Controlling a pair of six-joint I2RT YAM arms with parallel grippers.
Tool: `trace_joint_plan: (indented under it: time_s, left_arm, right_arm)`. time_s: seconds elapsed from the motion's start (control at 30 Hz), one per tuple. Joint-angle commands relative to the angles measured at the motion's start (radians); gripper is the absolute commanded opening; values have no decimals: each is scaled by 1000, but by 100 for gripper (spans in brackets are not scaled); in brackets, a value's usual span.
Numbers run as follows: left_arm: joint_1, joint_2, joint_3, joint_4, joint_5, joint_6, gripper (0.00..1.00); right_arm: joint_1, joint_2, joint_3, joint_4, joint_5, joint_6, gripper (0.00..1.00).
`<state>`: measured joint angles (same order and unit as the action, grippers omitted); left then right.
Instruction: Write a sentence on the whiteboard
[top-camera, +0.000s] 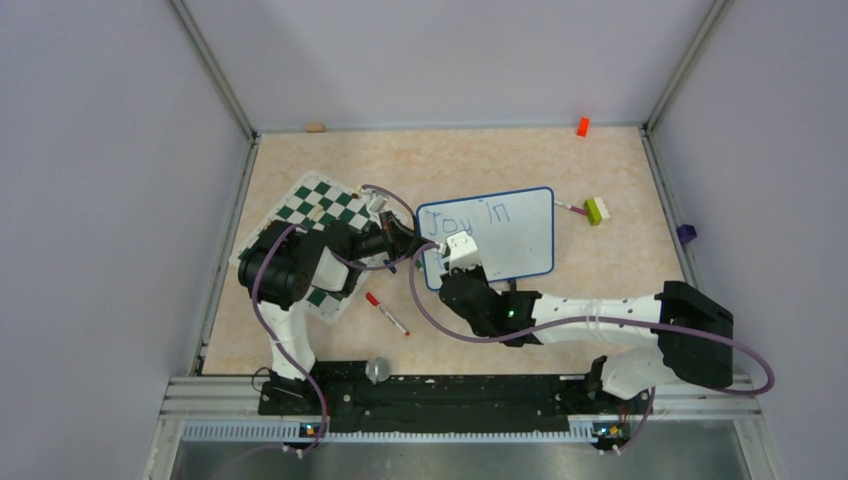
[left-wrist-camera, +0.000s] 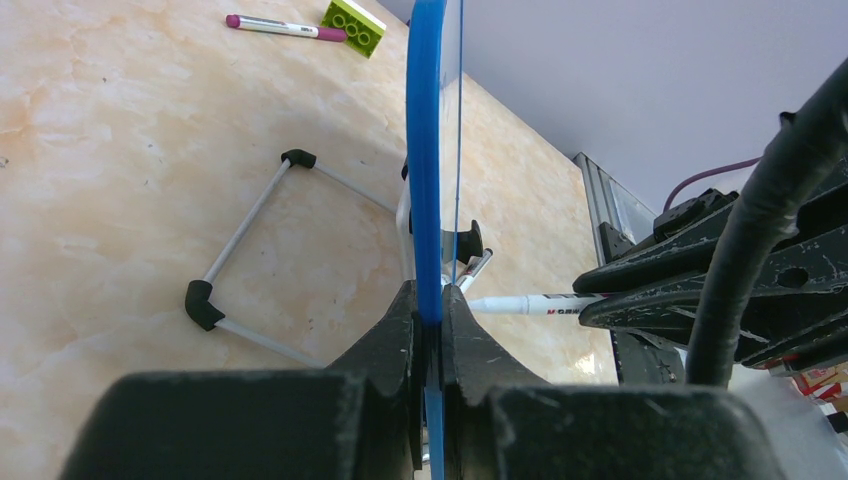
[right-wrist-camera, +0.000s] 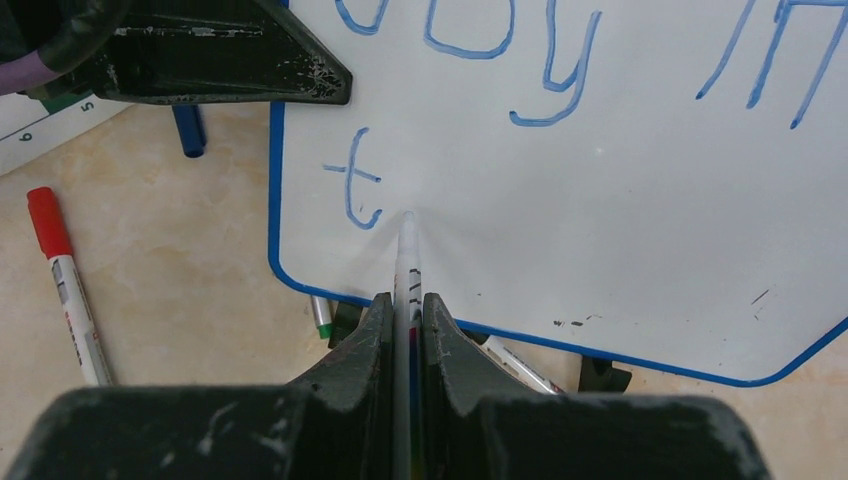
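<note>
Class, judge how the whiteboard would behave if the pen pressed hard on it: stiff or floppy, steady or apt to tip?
Probably stiff: the whiteboard edge looks straight in the left wrist view. Likely light and tippy: it seems propped on a thin wire stand. The left tool clamps its edge, which probably steadies it.

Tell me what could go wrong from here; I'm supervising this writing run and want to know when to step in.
The left tool pinches only the thin blue edge of the whiteboard, so pen pressure might twist or slide it, skewing strokes. The marker in the right tool has its tip close beside the blue "t"; the next letter could overlap or smear it.
</note>
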<state>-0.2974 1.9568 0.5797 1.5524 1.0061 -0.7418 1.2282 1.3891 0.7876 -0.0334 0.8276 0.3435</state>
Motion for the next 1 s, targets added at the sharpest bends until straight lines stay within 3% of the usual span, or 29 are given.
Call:
trace_joint_plan:
  time_s: [0.0,0.97]
  left_arm:
    - [-8,19,-2,67,28,104,0]
    - [-8,18,-2,67,31,101,0]
  right_arm:
    - [0,-33,15,56,43,12,0]
    - [-1,49,68,62,84,-8,0]
